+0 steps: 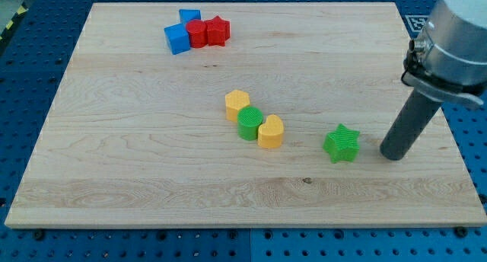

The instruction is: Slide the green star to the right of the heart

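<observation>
The green star [342, 143] lies on the wooden board at the view's lower right. The yellow heart [270, 132] lies to its left, near the board's middle, with a gap between them. My tip [393, 154] rests on the board just right of the green star, a small gap apart from it. The dark rod rises from the tip toward the view's upper right.
A green cylinder [249, 123] touches the heart's left side, and a yellow hexagon-like block [237, 106] touches the cylinder at upper left. At the view's top left sit two blue blocks [177, 39], a red block [198, 33] and a red star [218, 30]. The board's right edge [449, 140] is near my tip.
</observation>
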